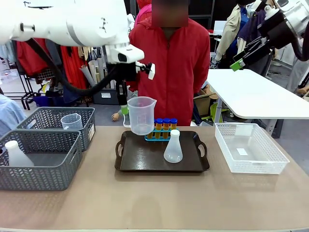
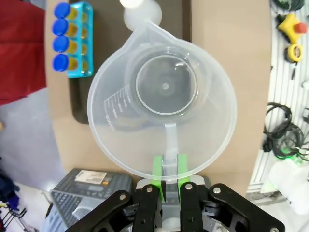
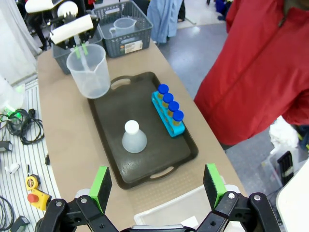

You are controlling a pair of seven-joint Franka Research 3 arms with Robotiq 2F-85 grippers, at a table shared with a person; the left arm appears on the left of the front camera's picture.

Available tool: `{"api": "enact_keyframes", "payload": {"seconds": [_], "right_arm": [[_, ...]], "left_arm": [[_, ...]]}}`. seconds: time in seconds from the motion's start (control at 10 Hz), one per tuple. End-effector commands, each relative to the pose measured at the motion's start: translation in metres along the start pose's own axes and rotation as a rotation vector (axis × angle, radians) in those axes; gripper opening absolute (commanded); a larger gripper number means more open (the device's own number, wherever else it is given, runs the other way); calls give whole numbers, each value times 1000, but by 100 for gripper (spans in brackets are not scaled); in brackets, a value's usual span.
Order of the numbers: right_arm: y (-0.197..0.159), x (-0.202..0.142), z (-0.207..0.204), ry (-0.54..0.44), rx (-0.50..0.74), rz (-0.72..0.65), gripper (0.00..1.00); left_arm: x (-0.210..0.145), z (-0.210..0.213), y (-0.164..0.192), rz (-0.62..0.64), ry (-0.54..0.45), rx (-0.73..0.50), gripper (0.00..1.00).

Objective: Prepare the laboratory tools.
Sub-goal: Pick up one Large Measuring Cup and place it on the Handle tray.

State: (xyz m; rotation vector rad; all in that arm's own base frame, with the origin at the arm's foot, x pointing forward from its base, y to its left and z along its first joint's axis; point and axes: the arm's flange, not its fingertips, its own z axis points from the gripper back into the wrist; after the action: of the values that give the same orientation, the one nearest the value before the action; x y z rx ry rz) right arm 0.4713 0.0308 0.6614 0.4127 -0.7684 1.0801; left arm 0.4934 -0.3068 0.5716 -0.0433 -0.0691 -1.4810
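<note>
While you're scanning from the left side of the table, you're seeing two grey baskets [image 1: 43, 150] sitting there, the near one holding a white flask-shaped bottle [image 1: 16, 153] and the far one a small clear beaker [image 1: 71, 121]. Moving along, your left gripper [image 1: 126, 110] is pinching the handle of the clear measuring beaker [image 1: 141, 115], and it's hanging in the air over the left end of the dark tray [image 1: 145, 162]. In the left wrist view the green pads [image 2: 158, 172] are pressing on both sides of that handle, with the beaker's open mouth facing the camera. Right behind the beaker, the blue rack [image 1: 163, 136] is standing at the tray's far edge with all four blue-capped tubes [image 1: 165, 124] of orange liquid sitting in it. Just in front of the rack, the translucent conical flask [image 1: 173, 147] is standing upright near the tray's middle. Further right, a white basket [image 1: 248, 147] is sitting beside the tray. Your right gripper [image 3: 158, 186] is hanging high above the table with its fingers spread wide, gripping nothing.
</note>
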Motion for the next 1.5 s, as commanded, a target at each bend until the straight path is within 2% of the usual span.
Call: {"api": "enact_keyframes", "payload": {"seconds": [0.0,0.3,0.5,0.6,0.8,0.9,1.1,1.4], "right_arm": [[1,1,1,-6,4,5,100],[1,1,1,-6,4,5,100],[1,1,1,-6,4,5,100],[1,1,1,-6,4,5,100],[1,1,1,-6,4,5,100],[1,1,1,-6,4,5,100],[1,1,1,-6,4,5,100],[1,1,1,-6,4,5,100]], "left_arm": [[-7,-23,-16,25,0,7,0],[-4,-50,-23,55,27,19,0],[-6,-43,-17,83,-46,-28,0],[1,-52,-14,49,22,-14,0],[1,-51,-14,61,4,-23,0],[-8,-35,-13,28,-10,40,0],[-3,-56,-3,109,73,131,0],[3,-90,7,118,112,147,0]]}}
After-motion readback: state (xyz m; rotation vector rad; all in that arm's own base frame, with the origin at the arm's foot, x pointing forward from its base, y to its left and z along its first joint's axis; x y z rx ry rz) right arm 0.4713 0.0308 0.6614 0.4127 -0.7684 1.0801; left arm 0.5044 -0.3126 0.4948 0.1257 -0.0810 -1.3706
